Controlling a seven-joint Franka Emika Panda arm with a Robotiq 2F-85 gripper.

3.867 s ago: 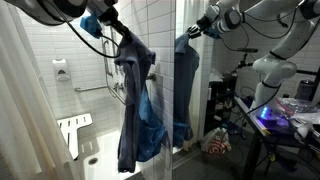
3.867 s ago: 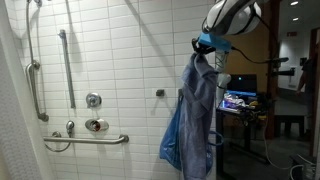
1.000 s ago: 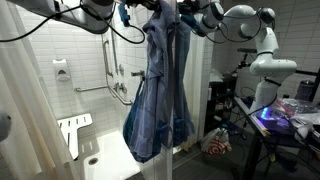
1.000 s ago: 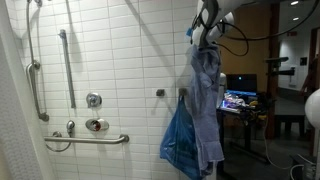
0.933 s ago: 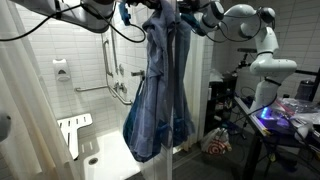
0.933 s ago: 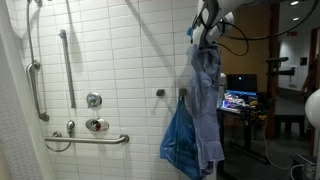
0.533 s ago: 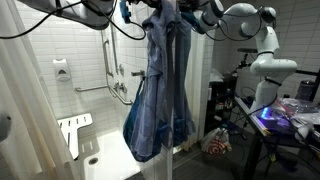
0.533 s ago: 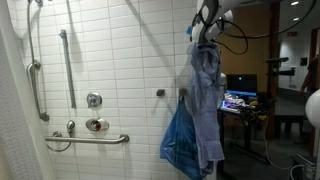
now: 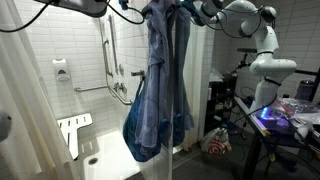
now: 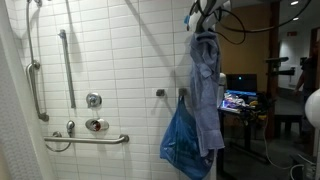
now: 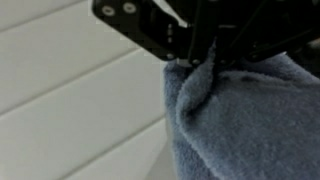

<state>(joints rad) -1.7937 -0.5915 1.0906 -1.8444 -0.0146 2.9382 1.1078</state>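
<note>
My gripper (image 10: pixel 203 27) is shut on the top of a blue-grey towel (image 10: pixel 203 100) and holds it high in a tiled shower stall. The towel hangs long and limp below it, by the edge of the mirror. In an exterior view the towel (image 9: pixel 160 80) hangs from the top of the frame and the gripper is out of frame there. In the wrist view the jaws (image 11: pixel 205 62) pinch a fold of the towel (image 11: pixel 250 120) in front of the white tile wall (image 11: pixel 70 110).
Grab bars (image 10: pixel 85 140) and a shower valve (image 10: pixel 95 100) are on the tiled wall. A fold-down seat (image 9: pixel 75 130) and a white curtain (image 9: pixel 20 110) stand in the stall. A desk with a monitor (image 10: pixel 240 100) stands outside.
The gripper has risen with the towel, so the towel's top now sits higher than one second ago. Since 3.9 s ago the towel has moved up and a little to the side.
</note>
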